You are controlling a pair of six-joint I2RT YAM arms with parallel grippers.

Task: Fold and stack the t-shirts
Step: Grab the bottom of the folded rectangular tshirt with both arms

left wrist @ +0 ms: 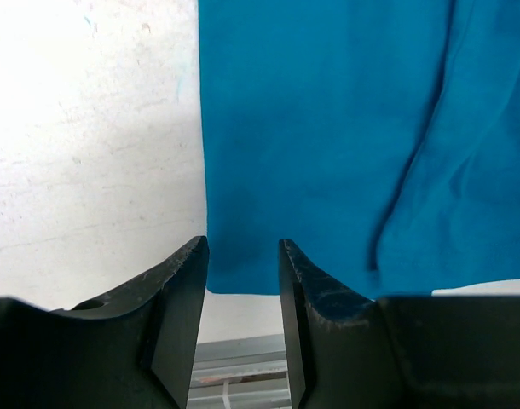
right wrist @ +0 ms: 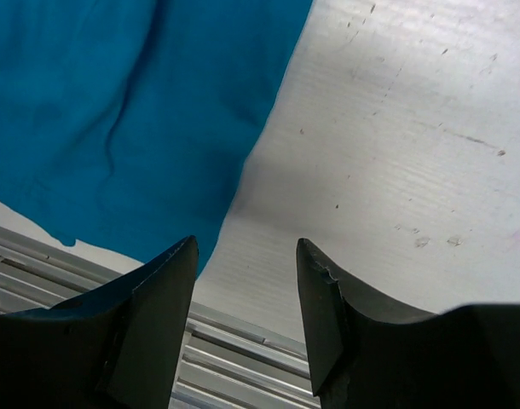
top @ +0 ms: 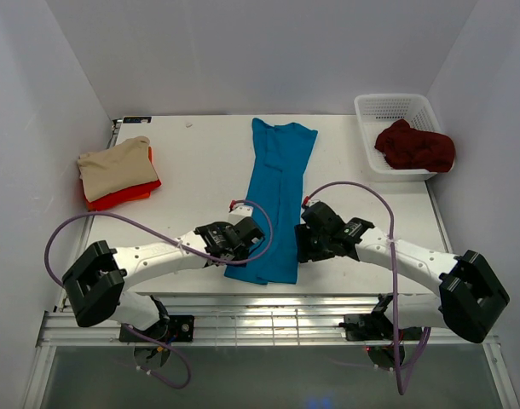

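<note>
The teal blue t-shirt (top: 275,200) lies folded lengthwise into a long strip down the middle of the table, collar end far, hem near the front edge. My left gripper (top: 237,247) is open over its near left corner (left wrist: 243,273), nothing between the jaws. My right gripper (top: 304,245) is open just beside its near right edge (right wrist: 141,128), over bare table. The beige t-shirt (top: 115,166) lies folded on the bright red one (top: 124,195) at the far left. The dark maroon t-shirt (top: 413,146) is bunched in the basket.
The white lattice basket (top: 381,108) stands at the far right corner. The table's front edge with its metal rails (top: 268,317) lies just below both grippers, also seen in the right wrist view (right wrist: 243,341).
</note>
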